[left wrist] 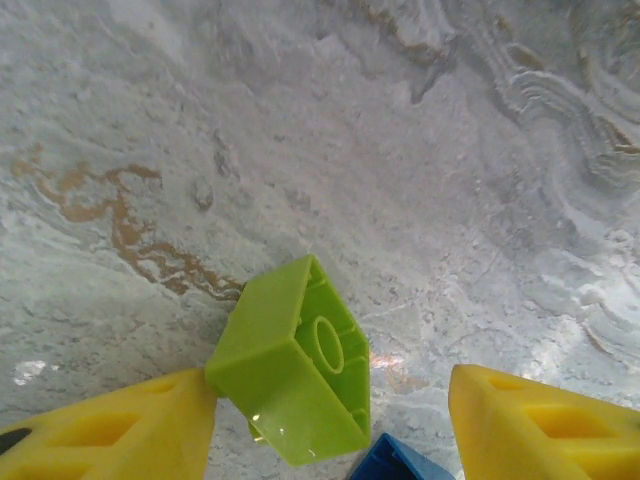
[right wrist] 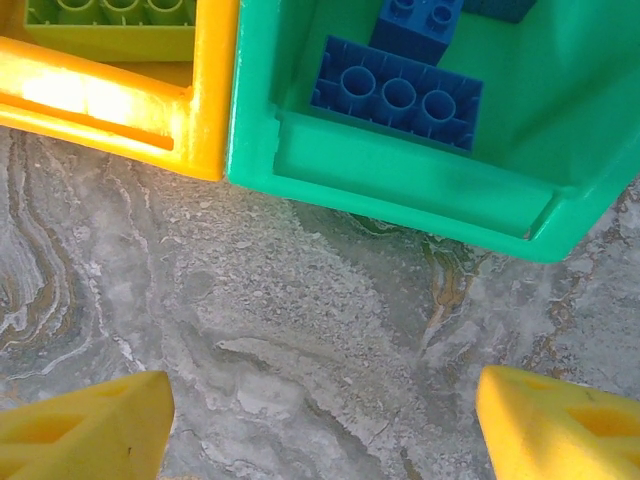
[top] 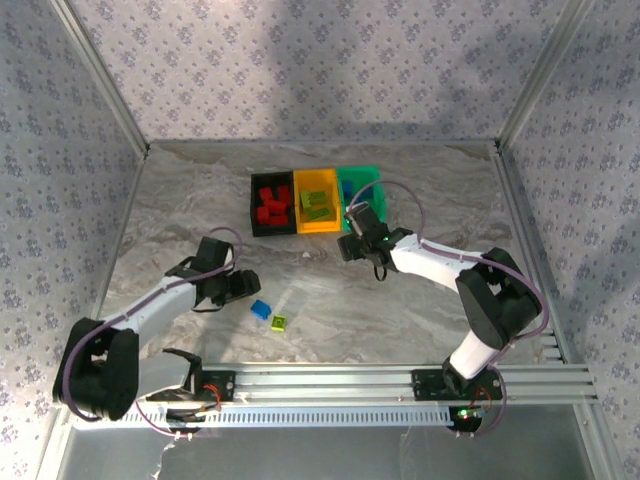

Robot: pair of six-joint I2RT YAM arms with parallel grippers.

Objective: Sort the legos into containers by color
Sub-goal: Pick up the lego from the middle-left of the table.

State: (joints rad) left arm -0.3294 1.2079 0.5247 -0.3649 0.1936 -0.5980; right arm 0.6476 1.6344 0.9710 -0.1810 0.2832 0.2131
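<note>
I read this as the pick step for one of the two loose legos I can see on the marbled table (top: 420,310): a yellow-green brick (left wrist: 295,375) and a blue brick (top: 261,310) just beside it, both near the front edge and well apart from the containers. My left gripper (top: 243,287) is down at them with its jaws partly apart. From the left wrist, the yellow-green brick sits between the yellow fingers (left wrist: 110,430), tipped on its side with the hollow underside showing. One corner touches the finger on the left of that view and there is a clear gap to the other, so nothing is gripped yet. A corner of the blue brick pokes in at the bottom edge, very close to the yellow-green one; I cannot tell whether they touch. The sorting looks mostly done: red bricks (top: 272,203) in the black bin (top: 253,205), sorted yellow-green bricks (top: 318,203) in the orange-yellow bin (top: 318,229), sorted blue bricks (right wrist: 398,92) in the green bin (right wrist: 400,190). My right gripper (right wrist: 325,420) hangs just in front of the green bin, jaws wide over bare table, holding nothing. The next move calls for centring the left jaws on the tipped brick and pinching two flat faces without catching the blue neighbour. It could pivot or skid out. Then I would lift it and carry it to the orange-yellow bin, staying clear of the right arm.
</note>
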